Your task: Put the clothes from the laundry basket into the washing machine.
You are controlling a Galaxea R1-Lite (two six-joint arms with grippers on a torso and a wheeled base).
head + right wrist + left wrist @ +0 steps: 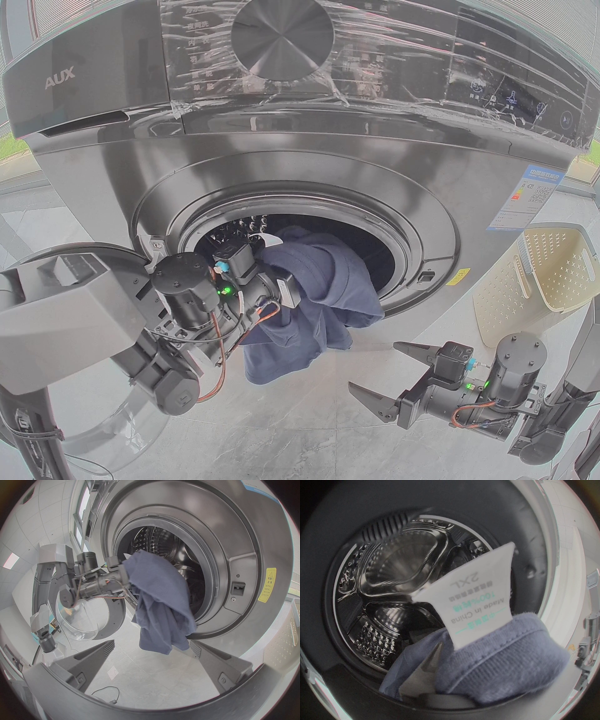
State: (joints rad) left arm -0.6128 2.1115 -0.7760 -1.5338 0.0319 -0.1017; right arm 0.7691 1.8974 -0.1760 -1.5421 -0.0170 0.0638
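White label [475, 602], left pincer [440, 670] gripping shirt [325, 294]

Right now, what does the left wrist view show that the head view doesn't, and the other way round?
The left wrist view adds the drum's dimpled steel back wall, the print on the white label, and one left pincer finger against the cloth. The head view adds the open right pincer low in front of the machine, the cream laundry basket to the robot's right, and the control dial. Both share the navy garment at the drum's mouth, and its label.
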